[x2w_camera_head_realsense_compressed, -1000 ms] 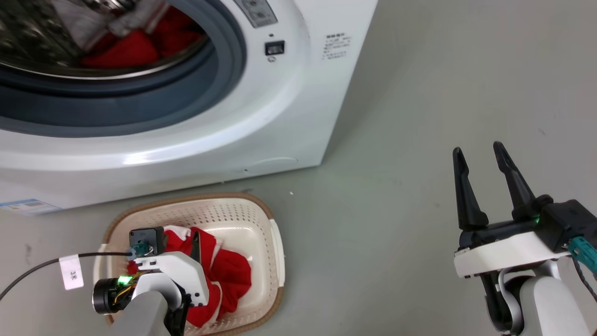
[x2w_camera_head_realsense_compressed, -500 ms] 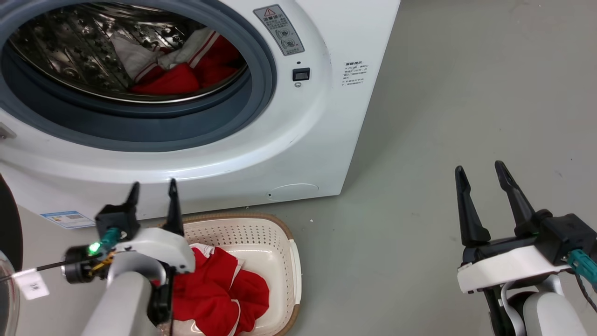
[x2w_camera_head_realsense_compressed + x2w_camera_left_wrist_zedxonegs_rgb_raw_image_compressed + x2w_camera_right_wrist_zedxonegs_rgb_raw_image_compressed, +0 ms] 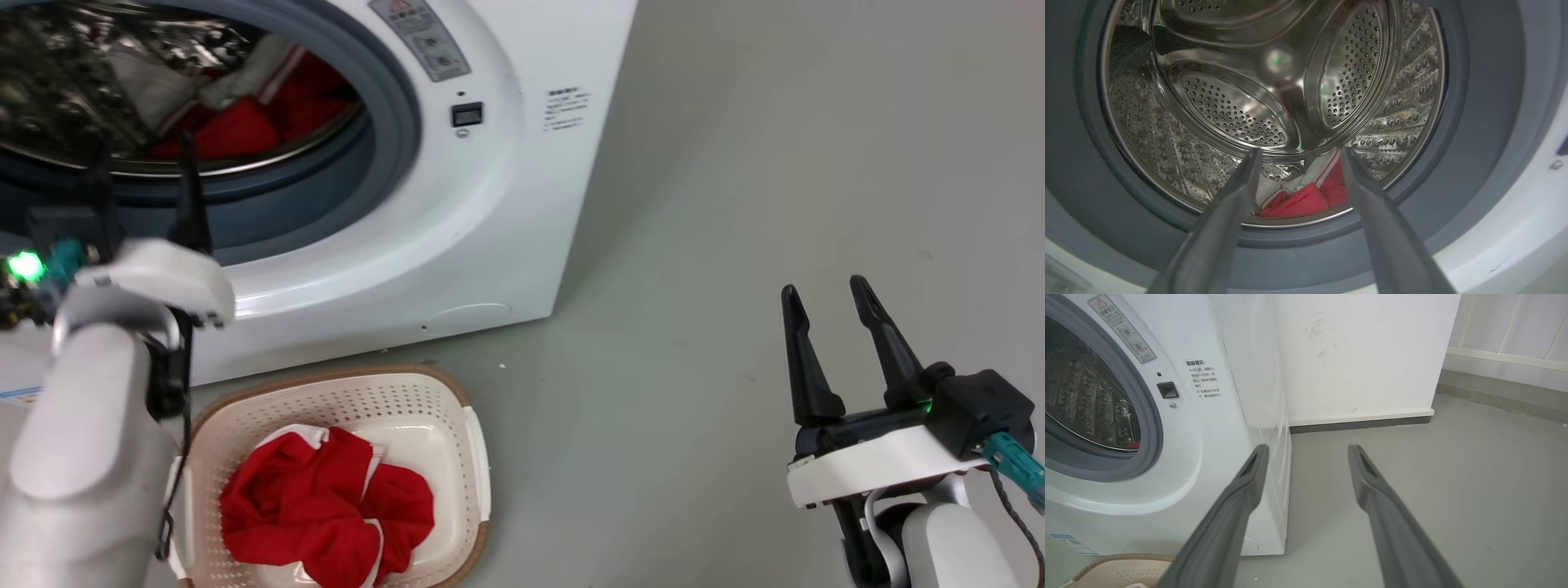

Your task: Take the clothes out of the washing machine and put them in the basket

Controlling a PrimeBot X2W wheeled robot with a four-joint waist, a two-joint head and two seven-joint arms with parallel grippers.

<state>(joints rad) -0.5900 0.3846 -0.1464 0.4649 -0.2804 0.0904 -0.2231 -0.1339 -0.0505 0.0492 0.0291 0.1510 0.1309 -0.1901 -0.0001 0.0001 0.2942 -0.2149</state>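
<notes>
One red garment [image 3: 326, 498] lies in the basket [image 3: 480, 457] at lower left. More clothes [image 3: 237, 135] sit in the washing machine [image 3: 490, 204] drum at upper left, not yet removed. The left gripper [image 3: 143, 155] faces the drum, fingers apart and empty. The right gripper [image 3: 823, 286], at lower right, is likewise spread and empty.

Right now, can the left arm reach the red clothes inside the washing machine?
Probably yes. The open left gripper points straight into the washing machine, and nothing stands between it and the red clothes at the bottom.
</notes>
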